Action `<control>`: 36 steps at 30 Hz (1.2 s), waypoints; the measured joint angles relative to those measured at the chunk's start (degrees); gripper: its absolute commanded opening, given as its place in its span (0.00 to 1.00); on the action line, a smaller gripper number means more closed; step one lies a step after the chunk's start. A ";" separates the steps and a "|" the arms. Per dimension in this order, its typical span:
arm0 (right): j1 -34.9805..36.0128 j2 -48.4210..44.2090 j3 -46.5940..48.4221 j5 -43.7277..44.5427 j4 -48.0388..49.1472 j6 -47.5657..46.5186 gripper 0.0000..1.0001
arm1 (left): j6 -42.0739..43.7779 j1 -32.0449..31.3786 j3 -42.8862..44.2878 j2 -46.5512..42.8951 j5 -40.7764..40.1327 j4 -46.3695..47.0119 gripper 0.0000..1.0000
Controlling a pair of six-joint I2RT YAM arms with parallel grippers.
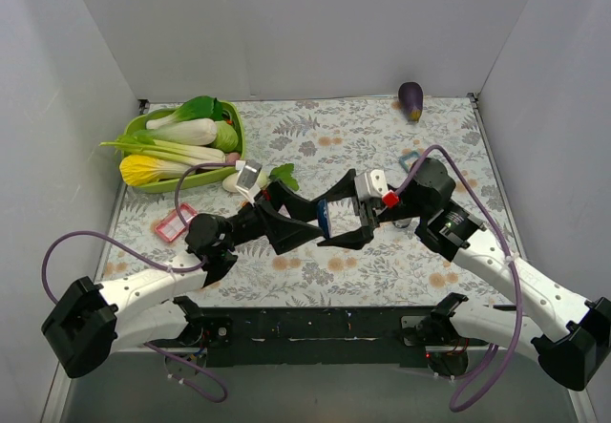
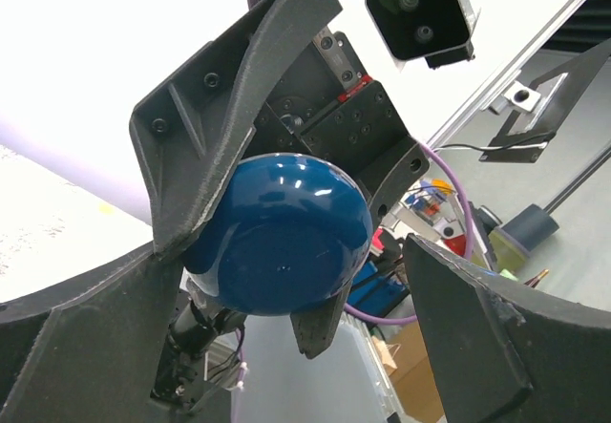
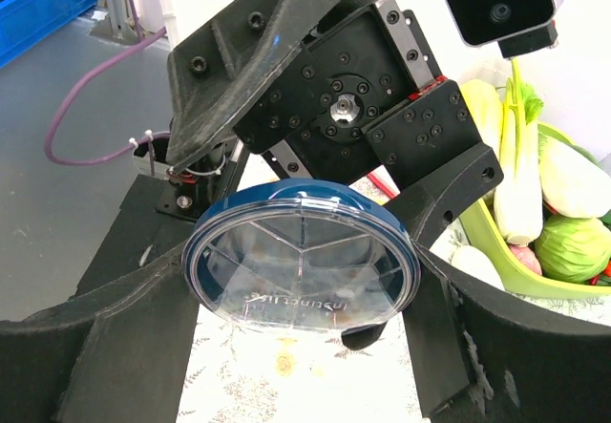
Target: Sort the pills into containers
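Surface: a table under a floral-print cloth [image 1: 382,261], with plain white walls on three sides.
Left arm: it reached from the near-left base, forearm high over the cloth, wrist pointing right toward mid-table.
Right arm: it came from the near-right base, bent at the elbow, wrist pointing left. It met the left arm nose to nose.
Blue round pill case [image 3: 299,263]: it was held in the air over mid-table, turned on edge. The clear sectioned lid faced the right wrist camera and the blue dome faced the left one. Contents could not be made out.
Right gripper [image 1: 334,224]: it pinched the case, one finger on each side of the rim.
Left gripper [image 1: 311,221]: its jaws were spread around the case. The left wrist view showed a gap at one finger.
Pink tray [image 1: 174,222]: it lay on the cloth at the left, just beside the left arm and well apart from the case.
Green basket [image 1: 234,156]: it sat in the far-left corner, holding leafy vegetables.
Eggplant [image 1: 410,100]: it lay at the far edge, right of centre.
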 measured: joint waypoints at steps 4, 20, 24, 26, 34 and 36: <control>0.35 -0.20 0.00 -0.22 -1.33 -2.34 0.31 | -3.23 0.00 -1.16 0.74 -0.72 2.73 0.98; 0.90 -0.07 0.00 -0.11 -4.92 -7.15 0.31 | -5.33 0.00 -0.50 3.37 0.20 3.58 0.98; 0.98 0.07 0.02 -0.07 -4.94 -6.82 0.31 | -2.56 -0.04 -0.50 2.80 0.57 2.56 0.98; 0.98 0.24 0.02 -0.07 -4.92 -6.56 0.31 | -0.37 -0.07 -0.42 1.70 0.90 0.74 0.98; 1.03 0.31 0.02 -0.07 -4.20 -4.79 0.31 | 6.93 -0.07 1.46 0.42 2.91 -4.98 0.98; 1.07 0.33 0.02 -0.02 -3.91 -4.26 0.32 | 7.50 -0.07 1.60 0.42 3.10 -5.09 0.98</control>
